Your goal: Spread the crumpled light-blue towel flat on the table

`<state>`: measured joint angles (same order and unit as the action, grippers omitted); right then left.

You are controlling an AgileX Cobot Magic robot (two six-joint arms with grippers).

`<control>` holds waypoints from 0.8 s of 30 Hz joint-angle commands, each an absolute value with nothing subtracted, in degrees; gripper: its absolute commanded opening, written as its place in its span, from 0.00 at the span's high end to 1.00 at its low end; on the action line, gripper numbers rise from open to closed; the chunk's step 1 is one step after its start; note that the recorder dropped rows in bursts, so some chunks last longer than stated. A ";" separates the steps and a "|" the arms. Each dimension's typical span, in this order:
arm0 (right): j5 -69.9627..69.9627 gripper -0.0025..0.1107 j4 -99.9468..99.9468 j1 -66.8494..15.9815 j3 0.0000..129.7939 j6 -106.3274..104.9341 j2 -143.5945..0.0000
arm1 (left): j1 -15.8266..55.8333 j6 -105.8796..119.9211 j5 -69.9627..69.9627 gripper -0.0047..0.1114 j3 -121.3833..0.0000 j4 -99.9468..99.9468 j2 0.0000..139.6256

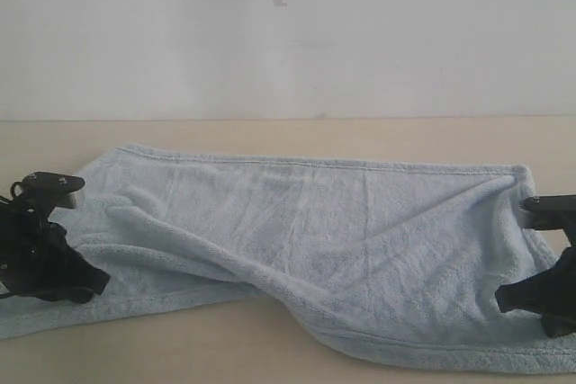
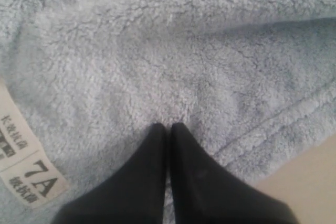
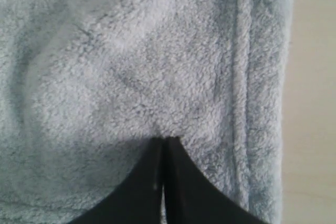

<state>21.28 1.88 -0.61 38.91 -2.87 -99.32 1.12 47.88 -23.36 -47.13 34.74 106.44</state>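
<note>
With both pairs of fingers pressed together on a pinch of pile, the left gripper [image 2: 169, 125] and right gripper [image 3: 164, 139] hold the towel [image 1: 315, 222] stretched between them on the table [image 1: 225, 343], hemmed edge [image 3: 247, 77] just beside the right fingertips, bare tabletop beyond, white label [image 2: 31, 177] near the left fingers.

The exterior camera sits low, facing twelve o'clock across the table [image 1: 270, 137] to the wall [image 1: 405, 33]. Wrist cameras peer close past the left gripper [image 2: 169, 125] and right gripper [image 3: 164, 139] — onto the shared towel [image 1: 342, 231], its ends at nine and three.
</note>
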 commanded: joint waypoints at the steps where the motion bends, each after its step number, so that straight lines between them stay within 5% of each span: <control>1: 18.86 0.97 -3.88 -0.48 38.41 0.86 -103.50 | 1.14 37.21 -25.47 0.93 -46.43 21.00 108.73; 12: 19.43 0.97 -10.87 12.09 43.26 10.00 -105.83 | 1.14 14.41 -29.94 0.93 -46.94 0.00 104.81; 24: 27.44 0.97 -10.10 13.04 43.40 10.54 -105.83 | 1.14 14.59 -37.92 0.93 -45.37 2.64 103.65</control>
<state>17.92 -8.44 11.93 44.53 10.71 -104.03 1.35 15.23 -33.98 -47.01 2.50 103.52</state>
